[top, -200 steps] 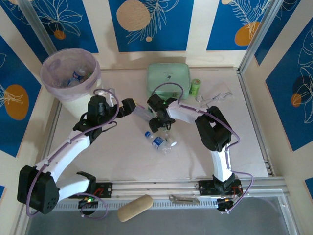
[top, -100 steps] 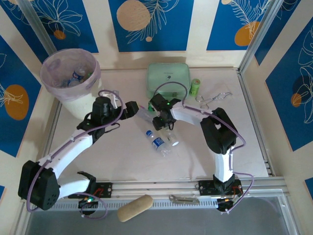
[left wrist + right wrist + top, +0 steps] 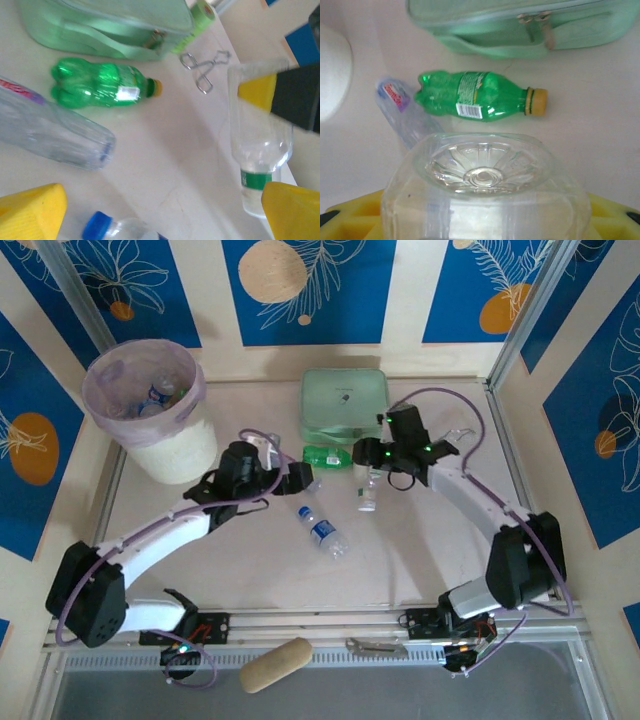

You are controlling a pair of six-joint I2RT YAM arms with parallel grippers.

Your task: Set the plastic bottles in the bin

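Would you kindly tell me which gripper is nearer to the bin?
Left. The left gripper is to the right of the bin, mid-table. The right gripper, jaws shut on a clear bottle, is farther right, near the mint case.

Green bottle (image 3: 480, 97): glossy see-through plastic; label thin, shiny; yellow cap matt.
Clear bottle (image 3: 485, 185): colourless plastic, smooth, shiny, ribbed under base.
Case (image 3: 520, 25): mint, matt, perhaps cloth or soft plastic, hard to tell; zip pull metal.
Clip (image 3: 200, 75): thin bright metal wire.
Table (image 3: 400, 560): pale, smooth, matt.
Bin (image 3: 180, 455): cream plastic, matt; bag (image 3: 92, 390) thin translucent film.
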